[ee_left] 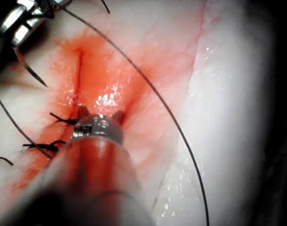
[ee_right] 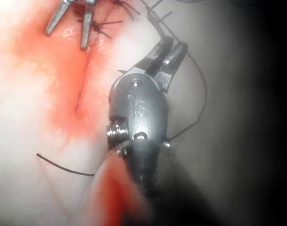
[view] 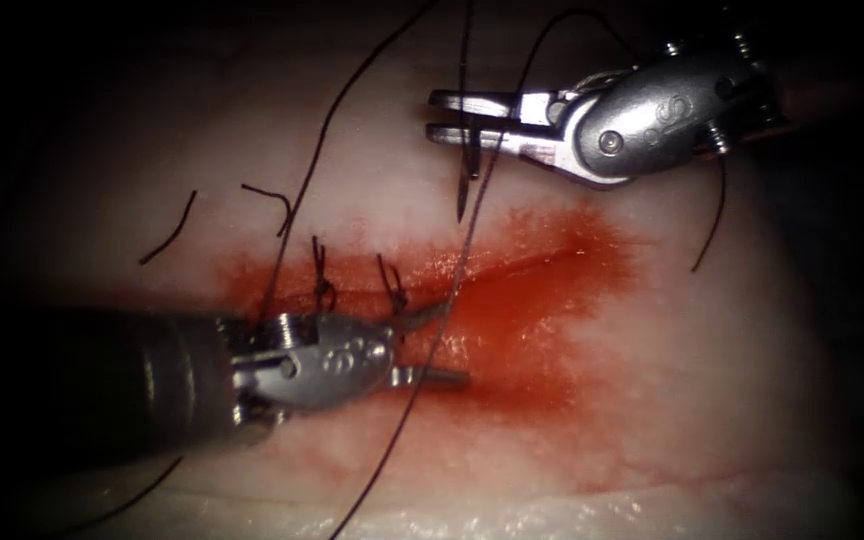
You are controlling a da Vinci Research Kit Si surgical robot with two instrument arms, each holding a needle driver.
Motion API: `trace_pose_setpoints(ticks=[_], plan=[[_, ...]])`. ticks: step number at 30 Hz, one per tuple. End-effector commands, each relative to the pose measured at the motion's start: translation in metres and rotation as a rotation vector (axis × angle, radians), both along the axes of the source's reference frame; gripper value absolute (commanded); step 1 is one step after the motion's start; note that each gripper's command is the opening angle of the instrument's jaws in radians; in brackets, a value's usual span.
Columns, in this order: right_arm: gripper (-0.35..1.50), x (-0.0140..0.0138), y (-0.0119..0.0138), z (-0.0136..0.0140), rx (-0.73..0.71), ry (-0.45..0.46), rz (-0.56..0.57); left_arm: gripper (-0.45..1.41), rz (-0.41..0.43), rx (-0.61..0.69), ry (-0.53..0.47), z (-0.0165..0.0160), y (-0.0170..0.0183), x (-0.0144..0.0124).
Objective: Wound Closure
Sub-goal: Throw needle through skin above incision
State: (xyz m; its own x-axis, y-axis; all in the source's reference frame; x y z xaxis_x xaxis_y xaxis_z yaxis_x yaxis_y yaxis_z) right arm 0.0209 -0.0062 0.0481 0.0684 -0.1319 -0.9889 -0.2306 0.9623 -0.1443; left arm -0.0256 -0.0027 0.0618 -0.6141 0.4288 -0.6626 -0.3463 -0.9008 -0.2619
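The right tool (view: 432, 118) sits above the cut (view: 512, 268), clear of the tissue (view: 712, 400). Its two jaws lie close together and clamp the needle (view: 468, 170) near its blunt end. From that grip the needle's curve hangs down toward the wound, its tip stopping just short of the red fluid (view: 532, 330), out of the tissue. In the left wrist view the same needle (ee_left: 31, 70) curves away from those jaws (ee_left: 13, 30) with its point free above the surface.

The left tool (view: 442, 345) rests low on the tissue at the cut, with its jaws spread wide and nothing between them. One jaw points up toward the cut's edge, the other lies flat over the red fluid. Just behind this tool's upper jaw, two tied stitches (view: 324, 285) stand up along the closed stretch of the wound.

The thread (view: 452, 290) runs from the right tool's jaws down past the needle and crosses in front of the left tool's open jaws; whether it touches either jaw is hard to judge. Another strand (view: 717, 215) dangles behind the right tool's wrist. Loose cut ends of thread (view: 167, 235) lie on the tissue above the left tool's shaft.
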Motion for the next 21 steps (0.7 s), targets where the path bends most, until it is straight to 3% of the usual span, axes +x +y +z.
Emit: trace_pose_setpoints(ticks=[1,21], plan=[[-0.35,0.0008,-0.0002,0.0006,-0.002,0.003,-0.001,0.34,-0.001,0.001,0.0,0.0004,-0.0002,-0.0006],[-0.35,0.0004,-0.0011,0.0018,-0.043,-0.034,-0.019,0.34,0.003,0.013,-0.008,-0.0007,-0.0001,-0.0001]])
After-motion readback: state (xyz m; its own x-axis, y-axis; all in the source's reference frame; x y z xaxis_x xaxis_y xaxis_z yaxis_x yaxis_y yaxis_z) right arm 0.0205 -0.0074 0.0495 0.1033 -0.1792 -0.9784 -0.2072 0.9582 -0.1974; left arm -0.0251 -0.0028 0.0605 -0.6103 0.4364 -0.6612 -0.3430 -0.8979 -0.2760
